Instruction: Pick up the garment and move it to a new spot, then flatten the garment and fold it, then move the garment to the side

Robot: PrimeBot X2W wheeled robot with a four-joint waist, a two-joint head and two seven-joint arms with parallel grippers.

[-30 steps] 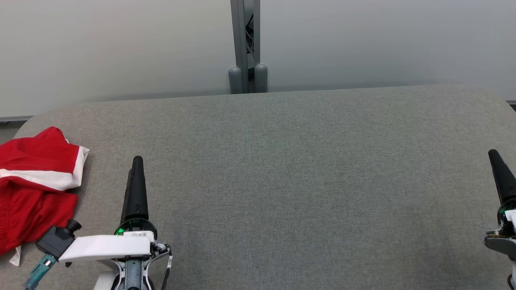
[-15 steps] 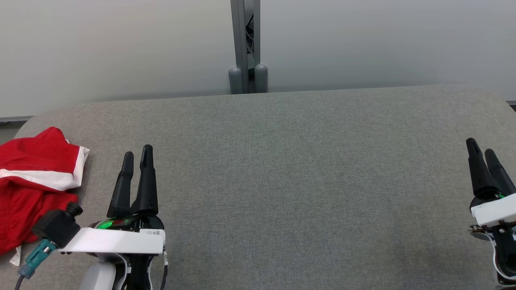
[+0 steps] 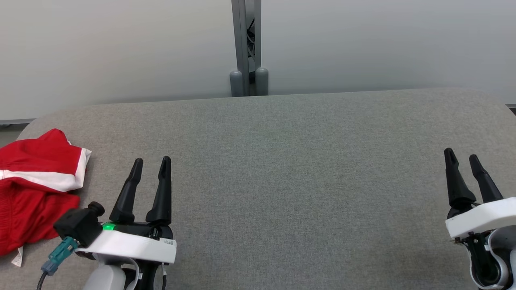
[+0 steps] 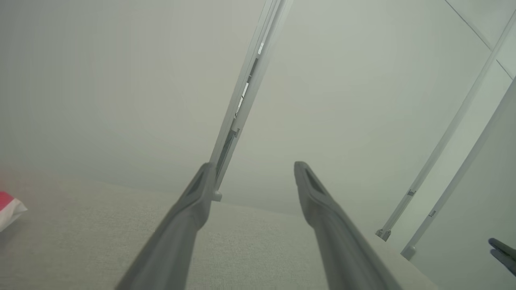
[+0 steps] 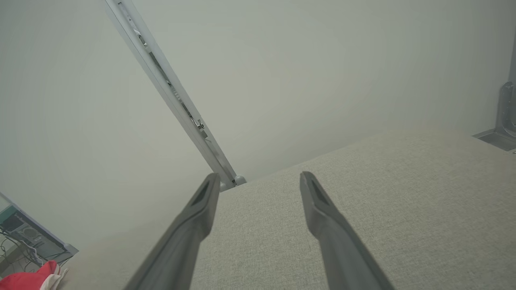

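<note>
The garment (image 3: 34, 185), red with a white band, lies crumpled at the table's far left edge; a corner of it shows as the garment (image 4: 9, 206) in the left wrist view and the garment (image 5: 38, 276) in the right wrist view. My left gripper (image 3: 152, 162) hovers open just right of it, fingers pointing to the wall, nothing between them. My right gripper (image 3: 460, 156) stands open at the far right, also empty. Each wrist view shows its own pair of spread fingers: left gripper (image 4: 252, 167), right gripper (image 5: 258, 177).
The grey fabric-covered table (image 3: 282, 161) stretches wide between the two arms. A pale partition wall with a grey metal post (image 3: 246, 48) closes the back. A computer case (image 5: 24, 235) stands beyond the table's left end.
Both wrists have rolled, so each gripper now shows two spread fingers instead of one edge-on. The left gripper shifted slightly right, the right gripper came leftward. The garment has not moved.
</note>
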